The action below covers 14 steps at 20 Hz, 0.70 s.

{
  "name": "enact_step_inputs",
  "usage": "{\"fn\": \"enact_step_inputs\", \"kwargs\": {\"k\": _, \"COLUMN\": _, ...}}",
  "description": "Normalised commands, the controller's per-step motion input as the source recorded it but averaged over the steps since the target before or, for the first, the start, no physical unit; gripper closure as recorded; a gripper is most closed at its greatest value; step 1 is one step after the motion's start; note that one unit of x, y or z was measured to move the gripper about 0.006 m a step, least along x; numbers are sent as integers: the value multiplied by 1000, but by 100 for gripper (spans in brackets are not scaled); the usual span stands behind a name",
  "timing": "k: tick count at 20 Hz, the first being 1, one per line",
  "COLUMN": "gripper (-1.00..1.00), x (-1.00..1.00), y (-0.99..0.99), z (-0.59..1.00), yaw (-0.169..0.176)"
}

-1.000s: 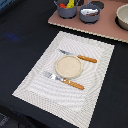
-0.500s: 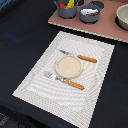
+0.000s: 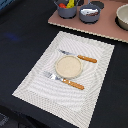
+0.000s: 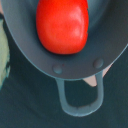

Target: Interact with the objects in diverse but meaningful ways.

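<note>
In the wrist view a red tomato (image 4: 62, 25) lies inside a grey pot (image 4: 30, 55), whose loop handle (image 4: 77, 100) sticks out over a dark surface. In the exterior view two grey pots stand on a pinkish board at the far edge. One pot (image 3: 66, 10) holds a red piece (image 3: 62, 5) and a yellow piece (image 3: 71, 3). The other pot (image 3: 90, 14) holds a white shape (image 3: 90, 10). No brown sausage stick shows. No gripper fingers or arm show in either view.
A striped placemat (image 3: 45, 87) lies on the dark table with a round beige plate (image 3: 68, 66), a knife (image 3: 80, 57) and a fork (image 3: 65, 81) with orange handles. A beige bowl (image 3: 123, 17) stands on the pinkish board (image 3: 100, 29) at the exterior view's right.
</note>
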Motion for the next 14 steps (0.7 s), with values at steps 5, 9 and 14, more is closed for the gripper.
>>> {"fn": "enact_step_inputs", "kwargs": {"k": 5, "gripper": -100, "x": 584, "y": -133, "z": 349, "yaw": -78}}
{"fn": "enact_step_inputs", "kwargs": {"k": 9, "gripper": -100, "x": 593, "y": -129, "z": 374, "yaw": -31}}
{"fn": "enact_step_inputs", "kwargs": {"k": 14, "gripper": -100, "x": 540, "y": -154, "z": 311, "yaw": 0}}
